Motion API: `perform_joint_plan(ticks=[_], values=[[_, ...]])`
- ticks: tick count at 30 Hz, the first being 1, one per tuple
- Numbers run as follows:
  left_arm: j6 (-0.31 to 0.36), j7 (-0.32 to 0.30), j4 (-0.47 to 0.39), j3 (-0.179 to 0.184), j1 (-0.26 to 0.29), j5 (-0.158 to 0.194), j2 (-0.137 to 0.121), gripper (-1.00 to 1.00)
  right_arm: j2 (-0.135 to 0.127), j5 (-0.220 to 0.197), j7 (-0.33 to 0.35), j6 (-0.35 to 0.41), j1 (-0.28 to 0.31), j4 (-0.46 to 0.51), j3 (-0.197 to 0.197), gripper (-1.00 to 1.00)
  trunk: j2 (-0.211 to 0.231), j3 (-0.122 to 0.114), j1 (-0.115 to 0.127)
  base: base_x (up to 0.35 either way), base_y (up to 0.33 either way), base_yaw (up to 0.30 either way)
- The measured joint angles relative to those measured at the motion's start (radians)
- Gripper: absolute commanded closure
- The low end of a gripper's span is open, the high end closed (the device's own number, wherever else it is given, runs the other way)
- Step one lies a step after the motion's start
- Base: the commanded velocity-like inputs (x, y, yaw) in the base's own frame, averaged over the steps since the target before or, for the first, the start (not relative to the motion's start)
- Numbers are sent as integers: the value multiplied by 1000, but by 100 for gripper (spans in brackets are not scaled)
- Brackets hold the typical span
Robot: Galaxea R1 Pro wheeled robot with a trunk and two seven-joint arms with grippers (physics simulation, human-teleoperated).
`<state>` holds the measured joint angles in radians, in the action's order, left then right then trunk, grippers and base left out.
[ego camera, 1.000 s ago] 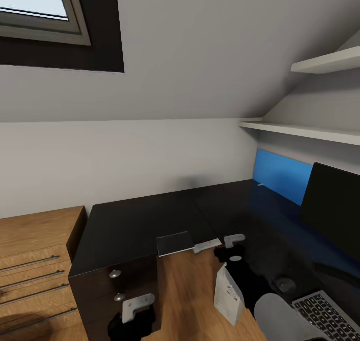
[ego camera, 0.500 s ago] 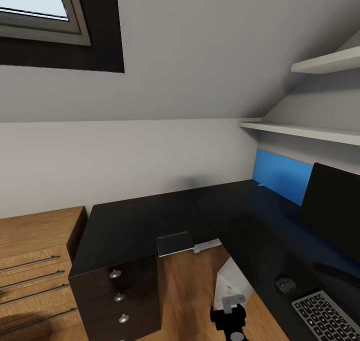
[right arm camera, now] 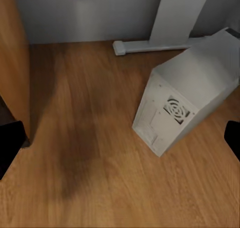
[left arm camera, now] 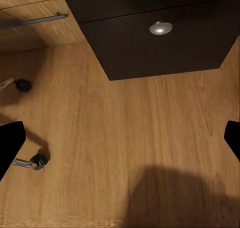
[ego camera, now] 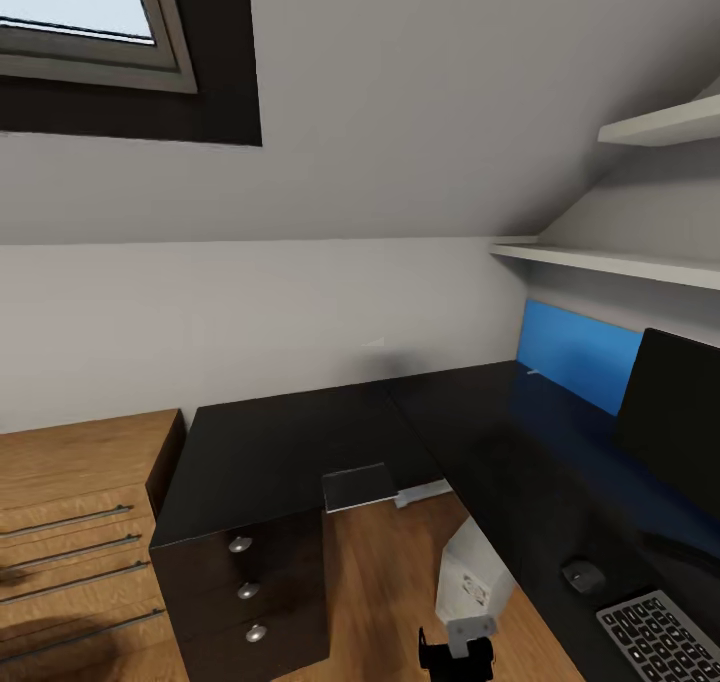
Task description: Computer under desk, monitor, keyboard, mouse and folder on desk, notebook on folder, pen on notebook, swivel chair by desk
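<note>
Under the black desk (ego camera: 300, 442), in its inner corner, the light grey computer (ego camera: 472, 574) stands on the wooden floor (ego camera: 375, 582), with the right gripper (ego camera: 457, 652) hanging close in front of it. On the desktop towards the right, the monitor (ego camera: 675, 402) stands, the mouse (ego camera: 580, 575) lies before it, and the keyboard (ego camera: 660, 637) sits just beside the mouse. Both grippers are spread wide, grasping nothing, the left gripper (left arm camera: 120, 143) facing the floor near a desk drawer knob (left arm camera: 160, 27)

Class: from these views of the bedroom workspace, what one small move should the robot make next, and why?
Probably turn away to find the folder: the computer already stands under the desk, the monitor, keyboard and mouse lie on it, and both grippers look open and empty.
</note>
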<state>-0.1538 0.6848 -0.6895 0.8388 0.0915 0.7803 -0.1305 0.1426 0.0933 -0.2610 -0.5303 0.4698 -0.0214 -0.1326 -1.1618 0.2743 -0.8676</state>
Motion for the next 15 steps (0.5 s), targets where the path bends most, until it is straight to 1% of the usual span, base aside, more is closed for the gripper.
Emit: perform_joint_plan(ticks=[2,9,15], values=[[0,0,10,0,0,-1,5,-100,-2,0,0,-9,0,0,0,-100,0,0,0,0,0,274],[-1,-1,20,0,0,1,9,-100,-4,0,0,-14,0,1,2,-100,0,0,0,0,0,278],[-2,-5,68,-1,0,-1,33,-100,-5,0,0,-15,0,1,2,-100,0,0,0,-1,0,279]])
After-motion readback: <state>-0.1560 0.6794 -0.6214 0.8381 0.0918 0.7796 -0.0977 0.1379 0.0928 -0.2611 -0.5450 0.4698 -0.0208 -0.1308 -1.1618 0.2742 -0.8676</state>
